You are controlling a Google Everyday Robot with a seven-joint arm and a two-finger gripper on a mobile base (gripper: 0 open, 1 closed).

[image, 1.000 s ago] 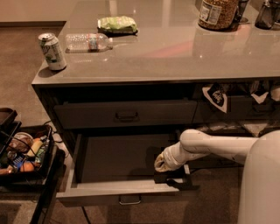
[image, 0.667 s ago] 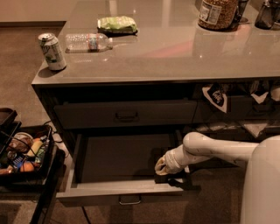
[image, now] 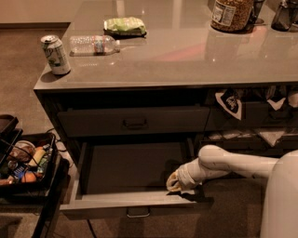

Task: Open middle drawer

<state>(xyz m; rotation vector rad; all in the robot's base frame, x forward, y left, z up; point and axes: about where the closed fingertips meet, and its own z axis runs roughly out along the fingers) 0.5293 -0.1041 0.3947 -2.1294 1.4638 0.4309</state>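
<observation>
So the middle drawer [image: 116, 202] is sitting wide open right now, sticking well out from the cabinet under the counter [image: 186, 51], and you can see straight into its plain grey inside. Its little loop handle [image: 138, 213] is at the centre of the front panel, nothing touching it. The end effector [image: 178, 182] is down at the drawer's front right corner, right against the inner side of the front panel, with the white arm [image: 233, 163] reaching in from the right. Honestly can't tell from here if the end effector is open or closed. The drawer above [image: 135, 122] is closed. Up on the counter there's a soda can [image: 55, 55] at the left corner, a clear water bottle [image: 93, 44] lying on its side just beside it, a green snack bag [image: 125, 25] behind that, and a big jar [image: 231, 14] way off to the right. On a stand to the left there's a black bin [image: 28, 162] full of random stuff.
</observation>
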